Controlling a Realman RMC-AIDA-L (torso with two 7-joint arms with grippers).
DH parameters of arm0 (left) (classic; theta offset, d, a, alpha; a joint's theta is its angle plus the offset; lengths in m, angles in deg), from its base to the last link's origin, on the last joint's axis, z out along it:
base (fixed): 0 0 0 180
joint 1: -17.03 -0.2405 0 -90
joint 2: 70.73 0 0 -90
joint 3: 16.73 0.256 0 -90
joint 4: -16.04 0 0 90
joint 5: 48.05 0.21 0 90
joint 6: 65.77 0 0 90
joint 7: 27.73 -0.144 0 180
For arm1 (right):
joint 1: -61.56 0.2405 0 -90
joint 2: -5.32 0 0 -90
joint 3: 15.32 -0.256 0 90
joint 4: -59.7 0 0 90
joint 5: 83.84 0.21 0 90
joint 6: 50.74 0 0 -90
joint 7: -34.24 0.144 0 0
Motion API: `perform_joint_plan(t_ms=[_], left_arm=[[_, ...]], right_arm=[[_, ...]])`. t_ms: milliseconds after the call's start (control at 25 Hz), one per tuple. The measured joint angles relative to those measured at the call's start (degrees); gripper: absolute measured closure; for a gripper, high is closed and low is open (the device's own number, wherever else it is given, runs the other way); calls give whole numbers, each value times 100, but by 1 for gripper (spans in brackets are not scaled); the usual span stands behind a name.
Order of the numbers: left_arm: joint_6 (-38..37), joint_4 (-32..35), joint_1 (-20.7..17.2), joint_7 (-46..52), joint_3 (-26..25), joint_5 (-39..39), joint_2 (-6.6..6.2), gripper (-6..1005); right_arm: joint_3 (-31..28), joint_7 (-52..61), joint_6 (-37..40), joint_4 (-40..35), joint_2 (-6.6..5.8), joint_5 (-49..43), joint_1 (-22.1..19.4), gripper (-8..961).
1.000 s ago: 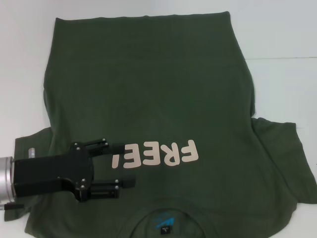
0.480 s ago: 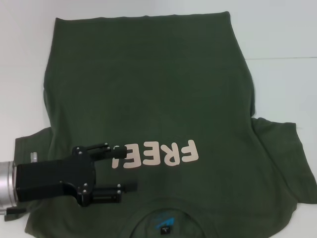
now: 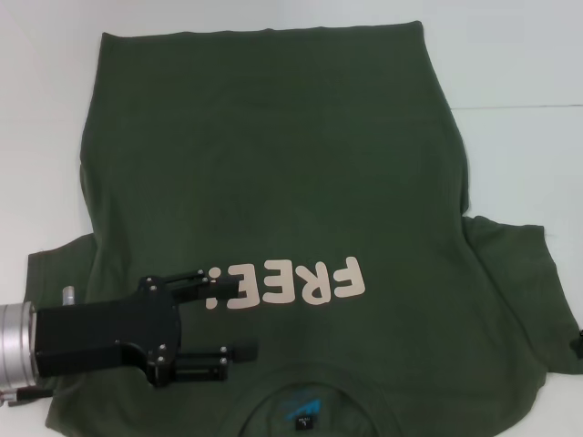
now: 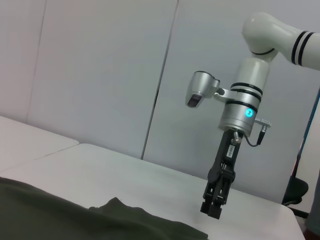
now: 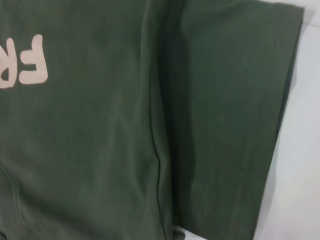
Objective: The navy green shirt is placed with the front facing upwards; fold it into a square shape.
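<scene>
On a white table [image 3: 519, 64], lying flat, lettering up: the shirt [image 3: 273, 182], soft and limp, best pinched at sleeve hems. Hovering near-left, jaws wide: the left gripper [image 3: 232, 314]. Right gripper [image 4: 214, 202] over the right sleeve, fingers open.

A white table [image 3: 510, 64] before pale wall panels [image 4: 100, 65].

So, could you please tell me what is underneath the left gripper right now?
The left gripper, jaws open, is over the dark green shirt, covering the end of its "FREE!" lettering; whether it touches the fabric cannot be seen.
</scene>
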Motion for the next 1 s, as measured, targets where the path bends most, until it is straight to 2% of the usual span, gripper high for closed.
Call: perform_joint_plan(t_ms=[480,1000], left_arm=[[27,-3,4,-12,-1,0,-2,169],[32,-11,-4,-14,8,-1,-2,169]], right_arm=[[117,17,-429,584,-3,-198,189,164],[120,18,-527,802,-2,-204,247,163]])
